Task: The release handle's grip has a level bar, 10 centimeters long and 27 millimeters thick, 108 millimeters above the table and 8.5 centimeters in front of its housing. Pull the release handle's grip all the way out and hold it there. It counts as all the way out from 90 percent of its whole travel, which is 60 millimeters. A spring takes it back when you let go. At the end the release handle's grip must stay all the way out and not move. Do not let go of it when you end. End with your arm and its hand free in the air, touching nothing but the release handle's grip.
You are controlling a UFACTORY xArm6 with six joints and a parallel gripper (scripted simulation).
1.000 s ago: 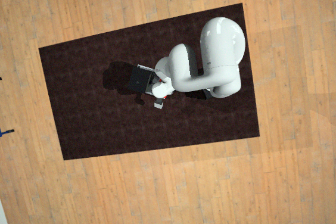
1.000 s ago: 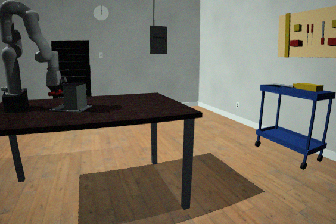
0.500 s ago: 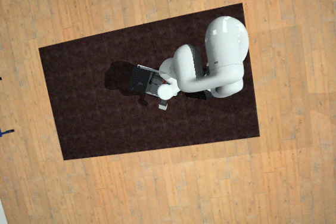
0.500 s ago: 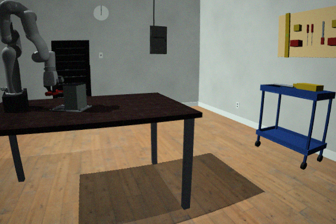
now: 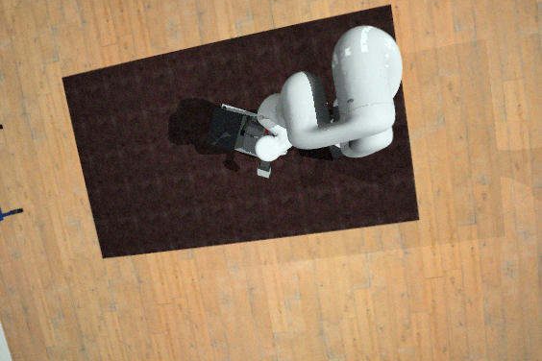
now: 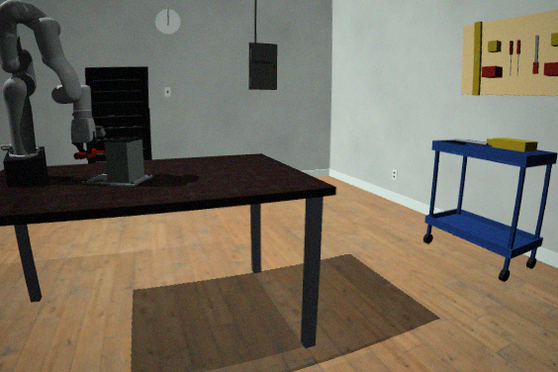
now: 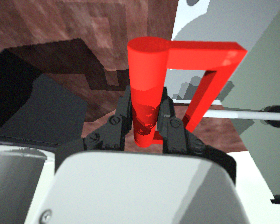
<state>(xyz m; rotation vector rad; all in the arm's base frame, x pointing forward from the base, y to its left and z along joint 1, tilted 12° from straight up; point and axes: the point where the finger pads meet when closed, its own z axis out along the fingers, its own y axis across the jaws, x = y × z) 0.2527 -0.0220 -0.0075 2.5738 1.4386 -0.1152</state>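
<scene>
Wrist view: the gripper [image 7: 146, 120] is clamped on the red grip [image 7: 148, 80], its 2 dark fingers pressing the bar's sides. At 3 o'clock, a rod [image 7: 242, 115] runs from the grip's arm to the grey housing [image 7: 264, 85] on the table [image 6: 223, 180].

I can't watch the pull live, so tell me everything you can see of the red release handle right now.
The release handle is glossy red, plastic-looking: a round bar joined by a flat arm to a slanted strut that runs back toward the grey housing. A thin white rod links it to the housing. The tool is shut on the bar, a dark finger pressing each side. In the exterior view it sits above the table, held by the fingers.
</scene>
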